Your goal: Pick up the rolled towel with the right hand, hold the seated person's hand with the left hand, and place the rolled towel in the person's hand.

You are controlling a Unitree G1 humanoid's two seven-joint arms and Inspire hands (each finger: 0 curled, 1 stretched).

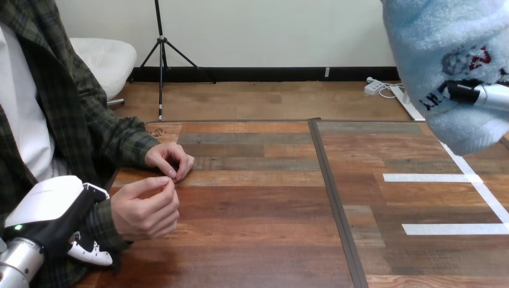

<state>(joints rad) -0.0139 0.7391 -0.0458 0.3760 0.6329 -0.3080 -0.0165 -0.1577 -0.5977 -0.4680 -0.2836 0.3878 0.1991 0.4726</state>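
Note:
A light-blue rolled towel [438, 54] hangs high at the upper right, close to the camera. A finger of my right hand [480, 94] is curled across its front, so that hand holds it, and the towel hides the palm. At the lower left my left hand [51, 204] sits at the person's wrist [99, 225], fingers above the checked sleeve and thumb [90, 253] below it, curled round. The person's nearer hand [147, 207] lies loosely curled just above the table. Their farther hand [171, 161] rests on the table behind it.
The wooden table [258, 240] has a dark seam [333, 198] running front to back through its middle. White tape lines [456, 228] mark its right part. The person sits at the left side.

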